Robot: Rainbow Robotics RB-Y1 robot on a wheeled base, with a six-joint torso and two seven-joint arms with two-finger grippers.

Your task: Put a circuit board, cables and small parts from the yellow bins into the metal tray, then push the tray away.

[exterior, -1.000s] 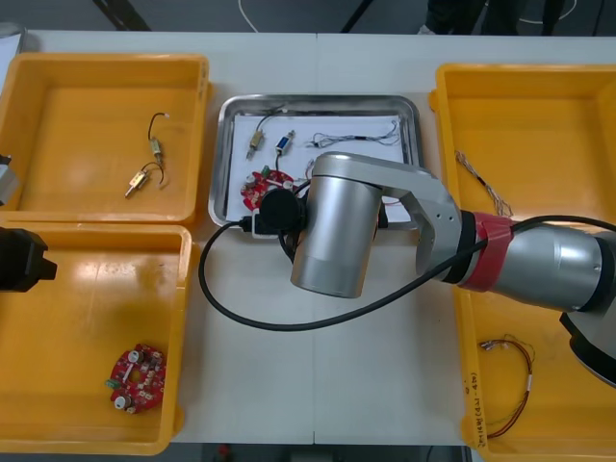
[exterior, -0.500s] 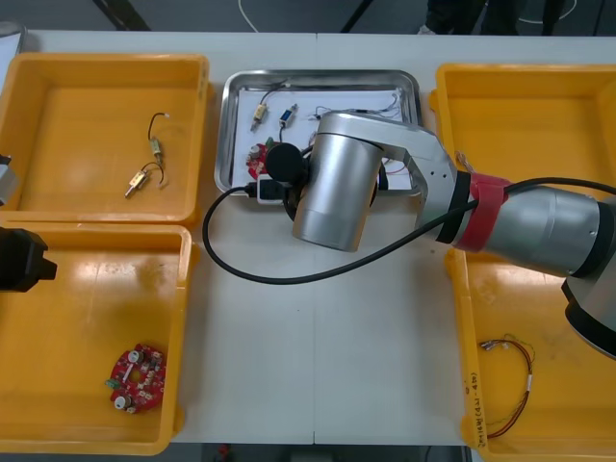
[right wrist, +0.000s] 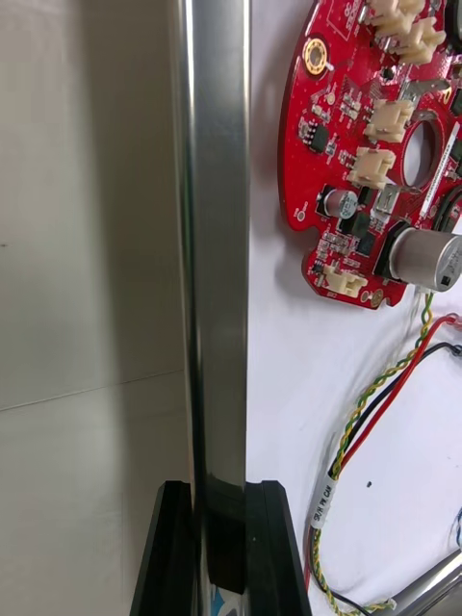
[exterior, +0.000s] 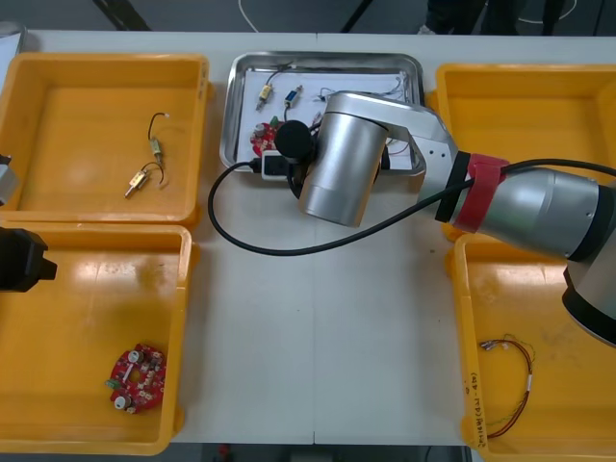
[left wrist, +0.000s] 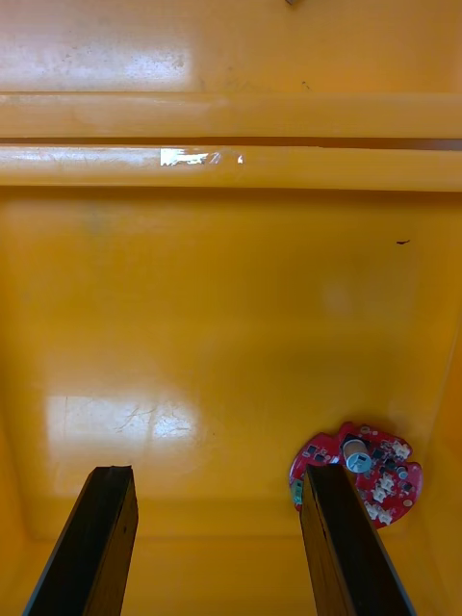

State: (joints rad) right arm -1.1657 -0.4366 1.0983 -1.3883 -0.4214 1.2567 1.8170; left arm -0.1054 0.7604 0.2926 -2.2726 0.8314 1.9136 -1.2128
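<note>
Four yellow bins (exterior: 77,106): set in pairs at either side of a light table (exterior: 318,337); the metal tray (exterior: 234,115) is seen between the far pair, close to the table's far edge.
Right gripper (right wrist: 219,496): reached across from the right to the tray's near rim; its black fingers (right wrist: 173,539) are clamped on that shiny rim, one outside the tray and one inside.
Tray contents: a round red circuit board (right wrist: 371,154) is laid on the white lining just inside the gripped rim; a red and yellow cable (right wrist: 380,395) is trailed beside it; small metal parts (exterior: 264,93) are lined up along the far side.
Left gripper (left wrist: 219,472): held at the table's left, over the near left bin; its fingers are spread apart, nothing between them.
Left bins: a second circuit board (exterior: 135,377) is seen lying in the near one; further small metal parts (exterior: 154,147) are scattered in the far one.
Near right bin: a thin cable (exterior: 529,383) is curled on its floor.
</note>
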